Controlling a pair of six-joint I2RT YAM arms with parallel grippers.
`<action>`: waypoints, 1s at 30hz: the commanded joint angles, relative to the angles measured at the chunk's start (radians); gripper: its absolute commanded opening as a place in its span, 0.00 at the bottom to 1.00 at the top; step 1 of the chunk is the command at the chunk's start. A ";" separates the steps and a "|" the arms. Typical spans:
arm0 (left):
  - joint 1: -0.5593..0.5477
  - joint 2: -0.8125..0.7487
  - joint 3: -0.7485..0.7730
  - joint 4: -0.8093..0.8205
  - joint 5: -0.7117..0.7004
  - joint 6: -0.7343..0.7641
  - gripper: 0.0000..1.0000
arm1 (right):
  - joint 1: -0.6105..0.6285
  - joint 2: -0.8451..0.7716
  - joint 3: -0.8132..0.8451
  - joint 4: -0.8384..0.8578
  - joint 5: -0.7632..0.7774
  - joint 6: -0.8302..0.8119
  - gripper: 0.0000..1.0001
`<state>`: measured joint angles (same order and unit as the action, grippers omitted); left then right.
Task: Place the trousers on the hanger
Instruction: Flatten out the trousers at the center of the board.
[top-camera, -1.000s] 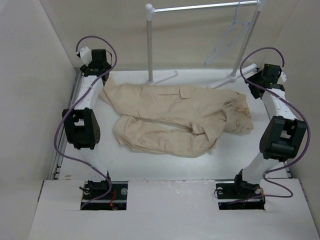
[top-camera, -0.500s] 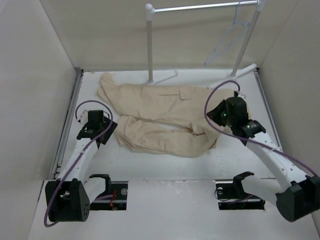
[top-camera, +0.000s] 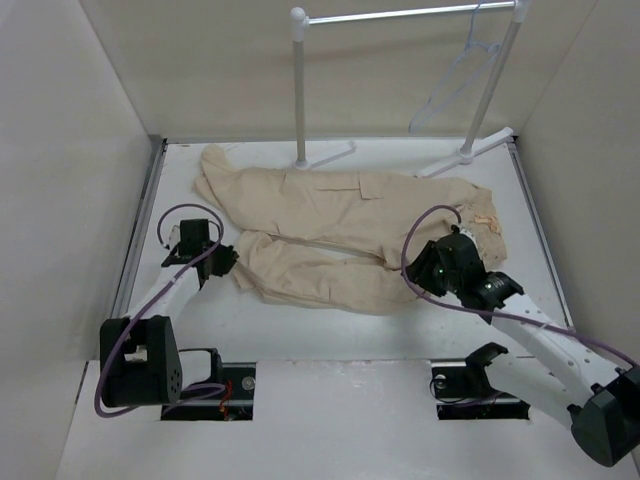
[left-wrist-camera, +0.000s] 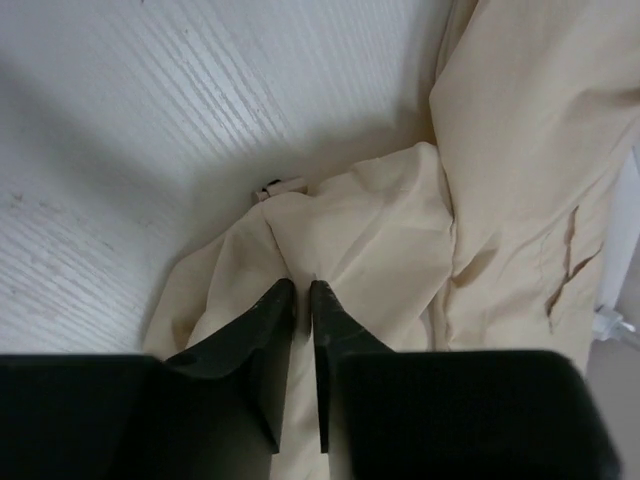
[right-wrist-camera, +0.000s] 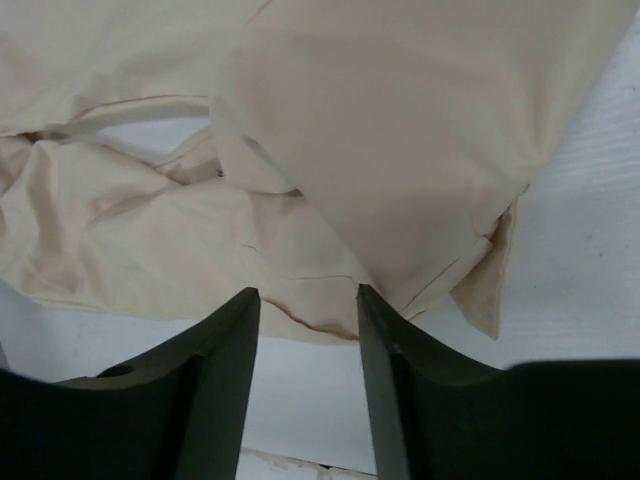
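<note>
The beige trousers (top-camera: 340, 215) lie crumpled across the middle of the table, legs folded to the left. My left gripper (top-camera: 226, 262) sits at the left end of the near leg. In the left wrist view it (left-wrist-camera: 302, 290) is shut on a fold of the trousers (left-wrist-camera: 370, 230). My right gripper (top-camera: 426, 272) hovers at the trousers' near right edge. In the right wrist view it (right-wrist-camera: 308, 292) stands open, with the hem of the trousers (right-wrist-camera: 400, 130) just beyond its tips. The thin hanger (top-camera: 440, 92) hangs on the rail at the back right.
A white garment rail (top-camera: 400, 14) stands at the back, its posts and feet (top-camera: 330, 155) on the table just behind the trousers. Beige walls close in on the left, back and right. Bare white table (top-camera: 330, 330) shows in front of the trousers.
Both arms swung in from the back corners to the trousers. The left gripper has shut on the leg end. The right gripper has moved from the back right corner to the near edge.
</note>
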<state>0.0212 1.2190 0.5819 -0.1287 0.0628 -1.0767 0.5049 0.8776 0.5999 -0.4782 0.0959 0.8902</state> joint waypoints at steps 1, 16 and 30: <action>0.006 -0.016 0.009 0.017 -0.015 -0.015 0.06 | -0.025 0.052 -0.015 0.065 0.013 0.012 0.52; -0.705 -0.371 0.485 -0.819 -0.832 0.028 0.07 | -0.070 0.379 0.055 0.161 -0.045 -0.005 0.52; -0.450 -0.477 0.245 -1.041 -0.833 -0.246 0.42 | -0.110 0.229 0.032 0.072 -0.087 -0.091 0.58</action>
<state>-0.4549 0.7490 0.8288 -1.1934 -0.7334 -1.3285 0.4034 1.1492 0.6186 -0.3862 0.0181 0.8337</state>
